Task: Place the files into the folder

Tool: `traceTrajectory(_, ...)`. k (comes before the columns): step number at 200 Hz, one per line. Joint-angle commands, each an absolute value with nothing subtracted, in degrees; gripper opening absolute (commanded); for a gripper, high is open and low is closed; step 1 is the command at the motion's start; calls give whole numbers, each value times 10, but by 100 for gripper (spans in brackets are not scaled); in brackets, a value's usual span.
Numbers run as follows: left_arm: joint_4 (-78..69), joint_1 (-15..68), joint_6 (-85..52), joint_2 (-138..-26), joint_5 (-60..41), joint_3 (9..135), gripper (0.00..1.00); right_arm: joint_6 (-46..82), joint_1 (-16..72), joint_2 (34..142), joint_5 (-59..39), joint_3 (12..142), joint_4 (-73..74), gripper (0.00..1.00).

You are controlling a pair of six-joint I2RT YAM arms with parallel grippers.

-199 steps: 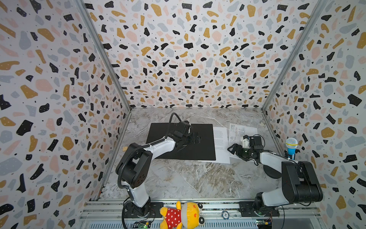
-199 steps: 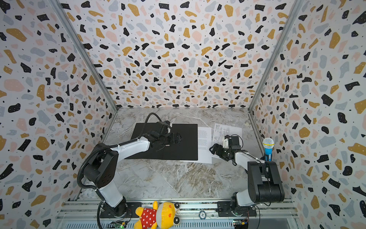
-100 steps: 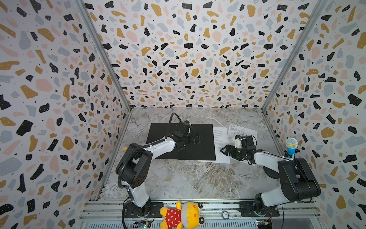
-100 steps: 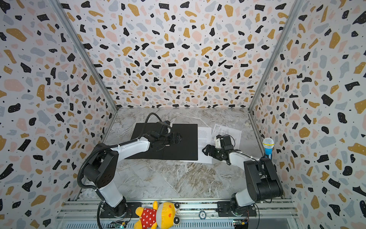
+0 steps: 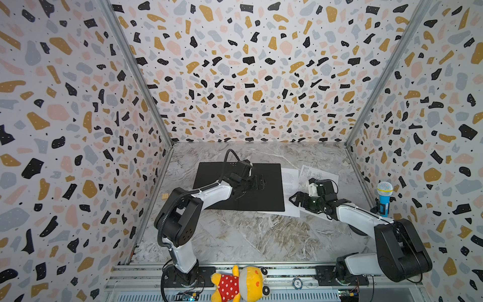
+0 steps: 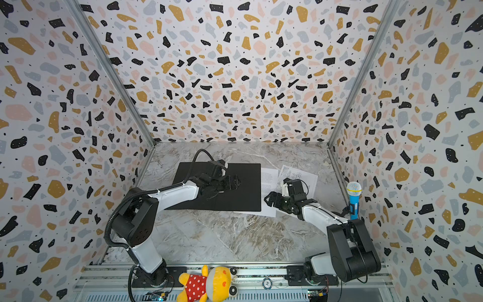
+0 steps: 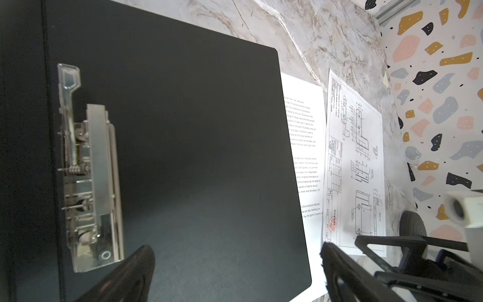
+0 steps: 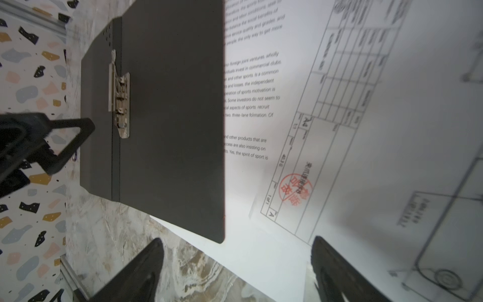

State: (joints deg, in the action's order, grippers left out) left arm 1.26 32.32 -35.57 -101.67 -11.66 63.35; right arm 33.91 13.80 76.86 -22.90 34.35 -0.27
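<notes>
Pickup step, I judge: the folder (image 5: pixel 270 191) lies open mid-frame on the surface (image 5: pixel 261 235) under the released left pincer (image 5: pixel 260 182), with the 2 files (image 5: pixel 320 172) just right of it and the text sheet (image 5: pixel 290 180) partly beneath its edge, so the released right pincer (image 5: pixel 294 200) above them must next pinch a sheet edge.

Got the folder (image 5: pixel 271 191) lying flat and wide open, black inside facing up, metal clip (image 7: pixel 88 170) near the spine. Spotted the text sheet (image 5: pixel 291 188) poking out from under its 3 o'clock edge. Then the drawing sheet (image 5: pixel 318 172) further out at 3 o'clock, tilted, overlapping the text one a bit.
</notes>
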Motion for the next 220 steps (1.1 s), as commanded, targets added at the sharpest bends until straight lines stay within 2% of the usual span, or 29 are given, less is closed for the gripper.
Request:
traceTrajectory(1,-7,332,-360,-1026,-126,639,100,310,102,746,-209,362,-46,90)
traceTrajectory(63,3,368,-357,-1088,-140,710,100,281,24,750,-186,324,-44,91)
traceTrajectory(116,16,392,-349,-1126,-148,758,100,296,25,768,-229,291,-14,90)
traceTrajectory(178,22,400,-344,-1155,-152,781,100,326,80,756,-236,266,2,89)
traceTrajectory(220,39,405,-326,-1178,-140,813,100,315,60,695,-202,278,-51,90)
